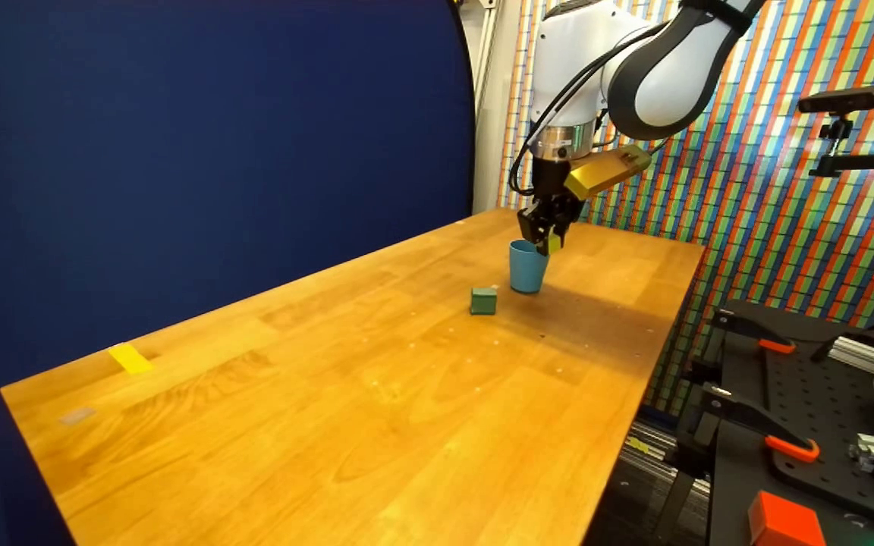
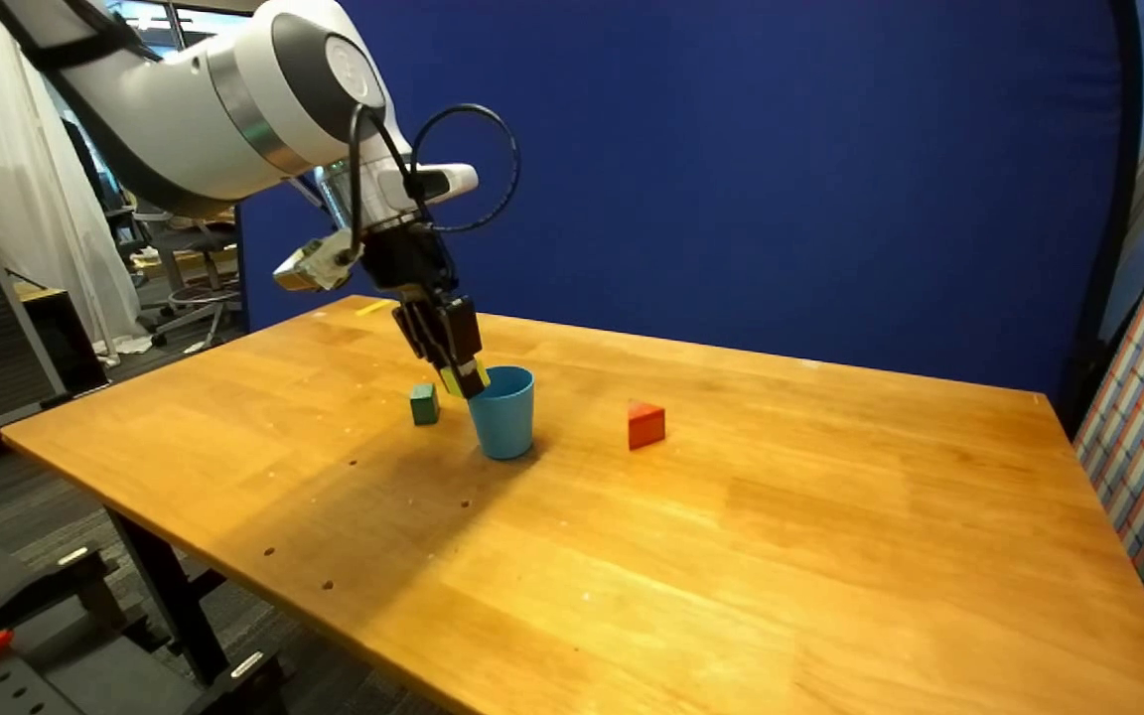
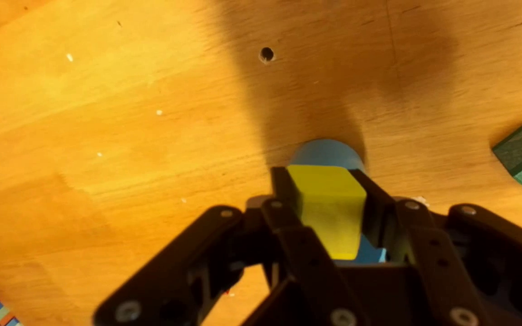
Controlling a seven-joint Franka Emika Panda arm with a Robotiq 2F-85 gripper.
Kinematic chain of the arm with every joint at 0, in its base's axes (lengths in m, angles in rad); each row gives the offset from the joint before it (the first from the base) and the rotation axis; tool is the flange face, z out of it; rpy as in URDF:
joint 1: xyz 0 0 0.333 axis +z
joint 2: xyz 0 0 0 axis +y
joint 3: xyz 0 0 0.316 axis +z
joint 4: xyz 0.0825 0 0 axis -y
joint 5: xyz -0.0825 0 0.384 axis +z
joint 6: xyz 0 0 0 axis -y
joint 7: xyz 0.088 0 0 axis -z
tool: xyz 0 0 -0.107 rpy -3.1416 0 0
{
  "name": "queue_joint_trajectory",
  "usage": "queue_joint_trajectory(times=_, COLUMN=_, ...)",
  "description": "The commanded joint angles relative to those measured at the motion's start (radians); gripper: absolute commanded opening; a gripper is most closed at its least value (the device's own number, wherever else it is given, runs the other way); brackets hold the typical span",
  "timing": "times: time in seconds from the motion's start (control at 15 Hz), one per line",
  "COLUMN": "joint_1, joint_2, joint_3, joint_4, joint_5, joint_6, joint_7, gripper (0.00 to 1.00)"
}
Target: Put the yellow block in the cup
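The yellow block (image 3: 333, 208) is a small bright yellow cube between my gripper's two fingers in the wrist view. It also shows at the fingertips in both exterior views (image 1: 554, 243) (image 2: 450, 382). My gripper (image 3: 326, 185) is shut on it and tilted. The fingertips (image 1: 548, 241) (image 2: 464, 381) are at the height of the cup's rim, at the rim's near edge. The blue cup (image 1: 526, 271) (image 2: 504, 422) stands upright on the table. In the wrist view the cup (image 3: 326, 151) is mostly hidden behind the block and fingers. Whether block and rim touch, I cannot tell.
A dark green cube (image 1: 483, 302) (image 2: 424, 405) stands on the wooden table close to the cup. A red wedge (image 2: 646, 427) lies on the cup's other side. A flat yellow patch (image 1: 131, 358) is at the table's far end. A black cart (image 1: 801, 394) stands beside the table.
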Motion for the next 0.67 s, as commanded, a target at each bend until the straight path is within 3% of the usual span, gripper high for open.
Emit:
queue_joint_trajectory(times=0.0, joint_1=-0.006, joint_2=0.039, joint_3=0.005, joint_4=0.042, joint_5=0.007, joint_6=0.025, joint_7=-0.019, gripper=0.14)
queue_joint_trajectory(times=0.2, joint_1=-0.006, joint_2=0.047, joint_3=0.004, joint_4=0.061, joint_5=0.016, joint_6=0.028, joint_7=-0.027, gripper=0.23)
queue_joint_trajectory(times=0.27, joint_1=-0.008, joint_2=0.050, joint_3=0.005, joint_4=0.067, joint_5=0.025, joint_6=0.027, joint_7=-0.035, gripper=0.33)
queue_joint_trajectory(times=0.33, joint_1=-0.010, joint_2=0.053, joint_3=0.006, joint_4=0.072, joint_5=0.034, joint_6=0.027, joint_7=-0.040, gripper=0.61)
queue_joint_trajectory(times=0.4, joint_1=-0.009, joint_2=0.054, joint_3=0.005, joint_4=0.077, joint_5=0.041, joint_6=0.027, joint_7=-0.043, gripper=0.62)
queue_joint_trajectory(times=0.6, joint_1=-0.011, joint_2=0.049, joint_3=0.004, joint_4=0.083, joint_5=0.063, joint_6=0.028, joint_7=-0.059, gripper=0.83)
